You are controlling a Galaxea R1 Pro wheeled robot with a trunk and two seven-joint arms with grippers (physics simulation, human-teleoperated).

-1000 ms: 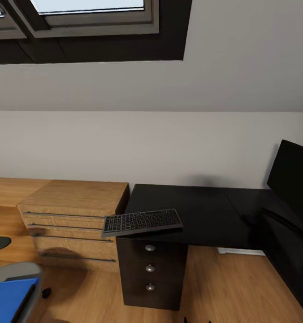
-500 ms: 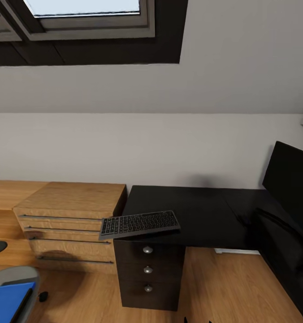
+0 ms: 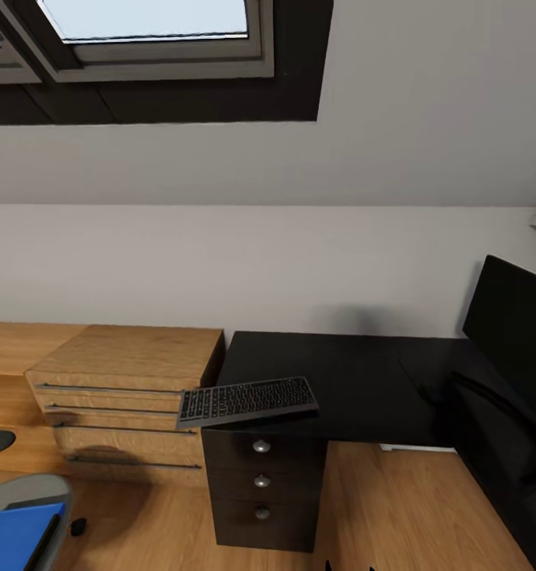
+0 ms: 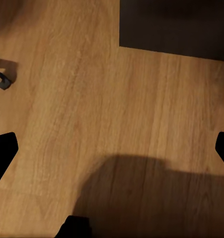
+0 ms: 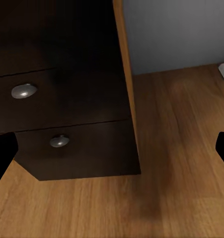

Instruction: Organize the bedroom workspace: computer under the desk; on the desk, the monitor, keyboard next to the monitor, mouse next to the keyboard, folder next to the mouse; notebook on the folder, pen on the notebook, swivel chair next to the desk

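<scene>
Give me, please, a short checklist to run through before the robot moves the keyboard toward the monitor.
1. Keyboard on the desk: not ok, its left end overhangs the desk's edge.
2. Keyboard next to the monitor: not ok, bare desktop lies between them.
3. Monitor on the desk: ok.
4. Left gripper free: ok, fingers apart over bare floor.
5. Right gripper free: ok, nothing between its fingers.
6. Mouse on the desk: cannot tell.

One keyboard (image 3: 247,400) at the desk's (image 3: 355,381) six o'clock edge; one monitor (image 3: 510,321) at three o'clock; three round silver knobs (image 3: 261,446); one wooden chest (image 3: 125,396) with four bar handles; one blue folder (image 3: 14,535) at seven o'clock.
</scene>
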